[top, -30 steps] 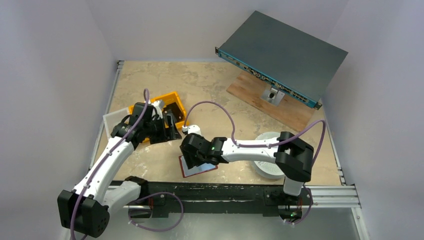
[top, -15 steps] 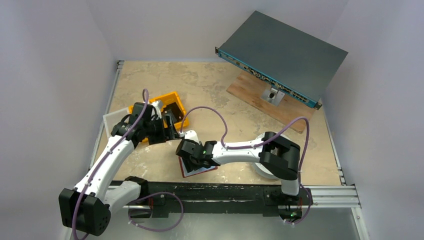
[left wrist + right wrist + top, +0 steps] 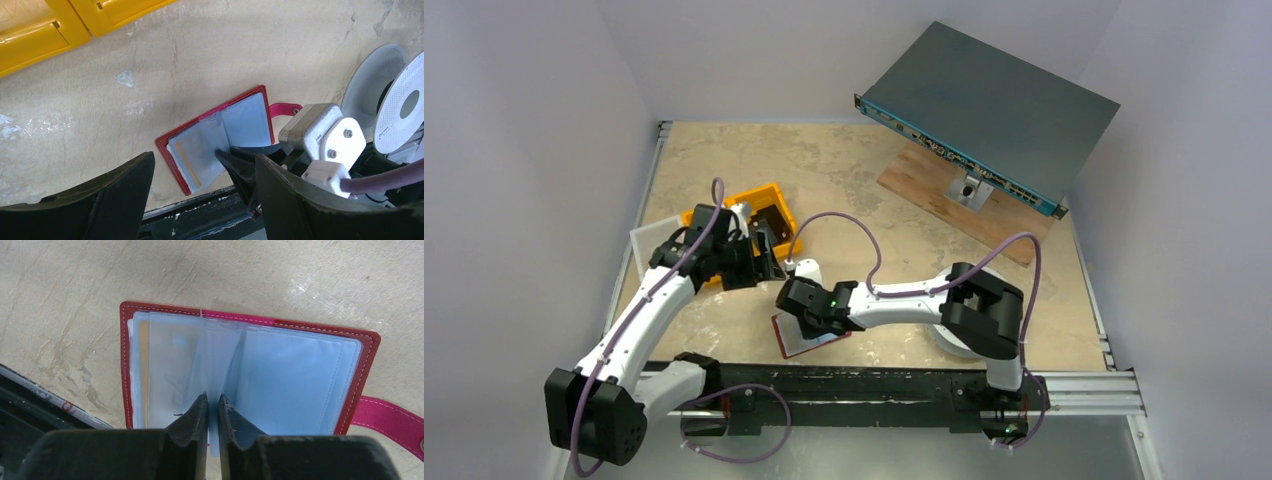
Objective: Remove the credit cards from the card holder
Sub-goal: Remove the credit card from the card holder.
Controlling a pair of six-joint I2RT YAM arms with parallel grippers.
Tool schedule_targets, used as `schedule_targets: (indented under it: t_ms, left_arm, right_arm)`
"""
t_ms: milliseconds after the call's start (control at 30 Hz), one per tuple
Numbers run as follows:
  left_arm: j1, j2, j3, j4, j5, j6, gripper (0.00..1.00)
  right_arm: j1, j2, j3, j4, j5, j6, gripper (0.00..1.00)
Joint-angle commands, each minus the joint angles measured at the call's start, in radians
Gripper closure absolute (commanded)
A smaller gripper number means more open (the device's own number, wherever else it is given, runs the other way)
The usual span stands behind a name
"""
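**Right hand pinches a sleeve leaf of the open card holder**

Change: over the last second the right hand (image 3: pixel 212 407) has dropped a little toward the counter (image 3: pixel 844 170) and its fingers have drawn nearly together — they now nip a thin, pale blue-grey translucent leaf at the fold of the wallet. Judgement: a grip on a sleeve, perhaps with a card inside, is made; no card is out yet, so extraction is only beginning.

Item — small dark red leather-like folding card holder (image 3: pixel 250 322): lies flat and open on the counter close to the near rail, pink snap tab trailing to one side, pale blue-grey plastic sleeves fanned inside. A golden-yellow credit card (image 3: pixel 143 370) shows edge-on in the outer sleeve.

Farther back: left hand (image 3: pixel 200 200) hovers above with fingers spread, holding nothing, beside the yellow plastic bin (image 3: pixel 759 205).
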Motion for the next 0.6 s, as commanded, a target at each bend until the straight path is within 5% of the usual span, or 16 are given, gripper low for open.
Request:
schedule_targets:
  t_ms: [0, 567]
  left_arm:
    - [0.006, 0.008, -0.008, 0.03, 0.048, -0.011, 0.28]
    - [-0.064, -0.075, -0.268, 0.201, 0.153, -0.245, 0.42]
  right_arm:
    - [-0.019, -0.021, -0.084, 0.063, -0.099, 0.02, 0.93]
    - [-0.165, -0.092, -0.346, 0.432, -0.437, 0.049, 1.0]
